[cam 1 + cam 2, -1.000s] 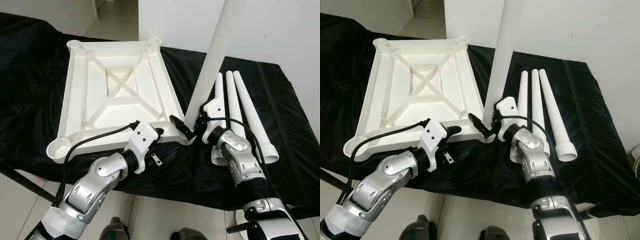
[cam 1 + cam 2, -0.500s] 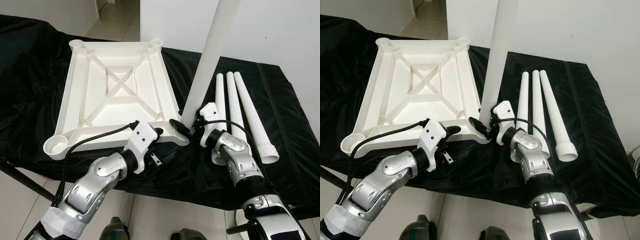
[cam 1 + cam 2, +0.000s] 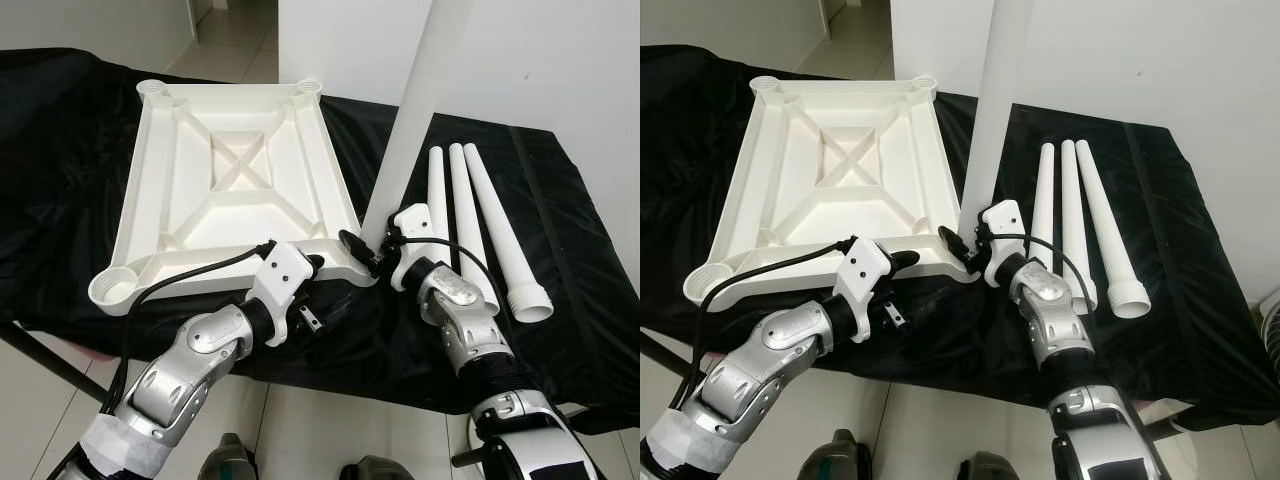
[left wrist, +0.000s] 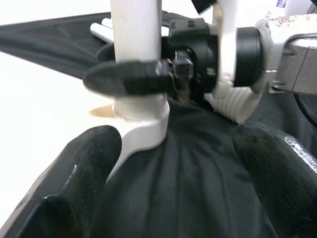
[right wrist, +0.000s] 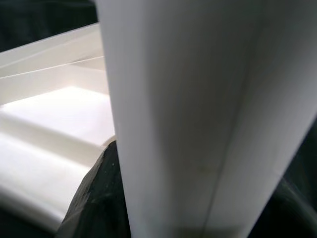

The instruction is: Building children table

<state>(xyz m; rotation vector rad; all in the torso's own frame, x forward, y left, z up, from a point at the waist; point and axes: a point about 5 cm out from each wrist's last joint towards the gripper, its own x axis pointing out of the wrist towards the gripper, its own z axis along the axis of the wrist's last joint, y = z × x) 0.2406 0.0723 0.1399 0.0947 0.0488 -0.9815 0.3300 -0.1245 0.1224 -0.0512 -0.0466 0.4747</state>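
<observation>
White tapered plastic table leg [image 3: 405, 130], stiff and light, stands in socket; right gripper [image 3: 368, 252] pinches its base, left gripper [image 4: 168, 173] fingers spread.

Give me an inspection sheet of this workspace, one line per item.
Surface: black cloth draped over a table.
Job's things: white tabletop lying underside up; upright leg standing at its near right corner socket; three spare legs lying side by side to the right.
Clutter: nothing seen.
Grippers: right gripper shut on the upright leg near its base; left gripper open, close before that same corner.
Cables: black cable running along the left arm, crossing the tabletop's near edge.
Surroundings: white wall behind, pale tiled floor.
</observation>
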